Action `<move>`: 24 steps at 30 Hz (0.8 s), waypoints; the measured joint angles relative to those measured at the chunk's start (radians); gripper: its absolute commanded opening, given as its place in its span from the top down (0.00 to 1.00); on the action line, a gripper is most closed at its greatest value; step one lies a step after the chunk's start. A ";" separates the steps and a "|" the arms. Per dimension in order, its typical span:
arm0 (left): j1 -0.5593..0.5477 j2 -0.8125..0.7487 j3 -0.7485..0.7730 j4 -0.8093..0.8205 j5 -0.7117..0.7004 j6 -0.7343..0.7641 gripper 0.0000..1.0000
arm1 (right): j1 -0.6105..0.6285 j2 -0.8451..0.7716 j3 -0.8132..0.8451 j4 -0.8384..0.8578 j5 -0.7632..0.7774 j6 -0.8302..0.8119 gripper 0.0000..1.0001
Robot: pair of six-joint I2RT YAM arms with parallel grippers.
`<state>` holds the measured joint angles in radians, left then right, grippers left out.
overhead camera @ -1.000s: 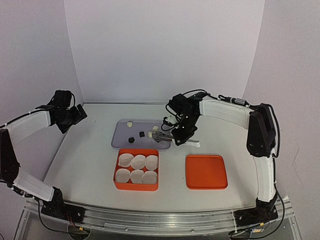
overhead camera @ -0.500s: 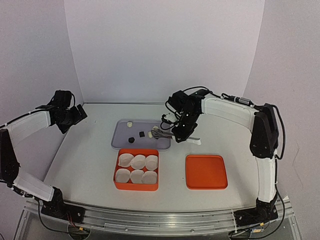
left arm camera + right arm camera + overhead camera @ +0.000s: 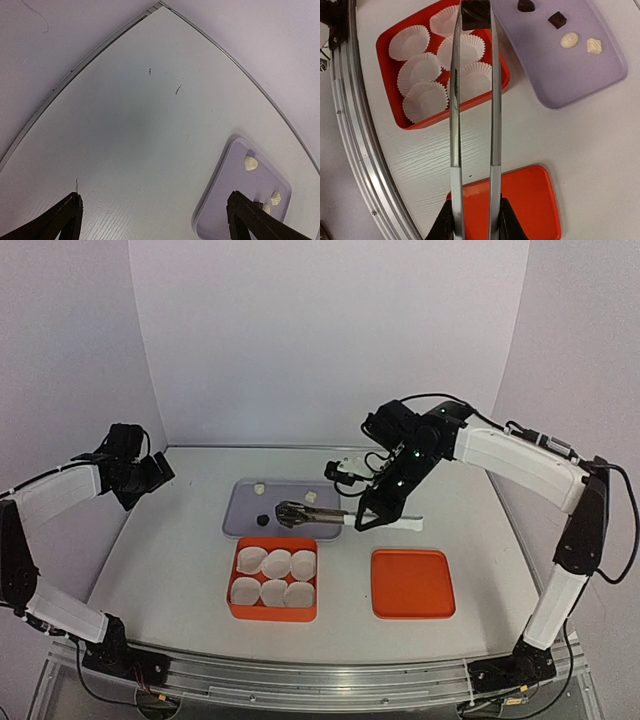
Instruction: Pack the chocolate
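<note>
My right gripper is shut on metal tongs. The tongs' tips pinch a dark chocolate chunk, held above the far edge of the orange box of white paper cups. Two dark chunks and two cream ones lie on the purple tray. A third cream chunk lies at the tray's far left. My left gripper is open and empty, far left of the tray.
The orange lid lies flat to the right of the box, under the right wrist. The box holds several empty paper cups. White walls enclose the table's back and sides.
The tongs have closed on a dark chunk on the tray and lifted it toward the box. The right arm has swung up and to the right. The left arm has not moved.
</note>
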<state>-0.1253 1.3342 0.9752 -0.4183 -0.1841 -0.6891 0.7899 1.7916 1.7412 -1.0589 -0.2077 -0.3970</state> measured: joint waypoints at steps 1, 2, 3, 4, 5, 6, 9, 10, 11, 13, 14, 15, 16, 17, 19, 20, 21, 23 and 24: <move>0.000 0.000 0.000 0.000 0.000 0.000 0.00 | 0.012 0.000 -0.007 -0.012 -0.003 -0.008 0.88; 0.000 0.000 0.000 0.000 0.000 0.000 0.00 | 0.025 0.000 -0.012 -0.027 -0.002 -0.016 0.88; 0.000 0.000 0.000 0.000 0.000 0.000 0.00 | 0.040 0.001 -0.015 -0.042 0.000 -0.024 0.87; 0.000 0.000 0.000 0.000 0.000 0.001 0.00 | 0.055 0.003 -0.017 -0.057 0.005 -0.031 0.87; 0.000 0.000 0.000 0.000 0.000 0.001 0.00 | 0.071 0.004 -0.017 -0.071 0.011 -0.038 0.86; 0.000 0.000 0.000 0.000 0.000 0.002 0.00 | 0.084 0.005 -0.018 -0.085 0.014 -0.044 0.85; 0.000 0.000 0.000 0.000 0.000 0.005 0.00 | 0.120 0.006 -0.027 -0.119 0.011 -0.059 0.85; 0.000 0.001 0.000 0.000 0.000 0.007 0.00 | 0.127 0.006 -0.034 -0.128 0.011 -0.064 0.84; 0.000 0.001 0.000 0.001 0.000 0.008 0.00 | 0.134 0.006 -0.042 -0.138 0.014 -0.069 0.83; 0.000 0.004 0.000 0.002 0.000 0.008 0.00 | 0.141 0.006 -0.054 -0.157 0.021 -0.074 0.82; 0.000 0.007 0.000 0.004 0.001 0.008 0.00 | 0.143 0.007 -0.054 -0.168 0.025 -0.075 0.82; 0.000 0.010 0.000 0.006 0.001 0.008 0.00 | 0.144 0.010 -0.054 -0.179 0.029 -0.076 0.82; 0.000 0.013 0.000 0.008 0.002 0.008 0.00 | 0.146 0.013 -0.054 -0.188 0.033 -0.077 0.82; 0.000 0.015 0.000 0.008 0.002 0.008 0.00 | 0.148 0.017 -0.054 -0.197 0.038 -0.078 0.82; 0.000 0.016 0.000 0.009 0.003 0.008 0.00 | 0.151 0.032 -0.053 -0.208 0.049 -0.081 0.82; 0.000 0.016 0.000 0.009 0.004 0.008 0.00 | 0.153 0.041 -0.053 -0.212 0.053 -0.082 0.82; 0.000 0.016 0.000 0.010 0.005 0.008 0.00 | 0.154 0.051 -0.053 -0.214 0.054 -0.084 0.82; 0.000 0.016 0.000 0.010 0.006 0.008 0.00 | 0.158 0.071 -0.052 -0.218 0.058 -0.089 0.82; 0.000 0.016 0.000 0.011 0.006 0.008 0.00 | 0.159 0.079 -0.050 -0.219 0.060 -0.091 0.82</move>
<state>-0.1253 1.3499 0.9752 -0.4077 -0.1776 -0.6814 0.9492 1.8705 1.6911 -1.2774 -0.1476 -0.4882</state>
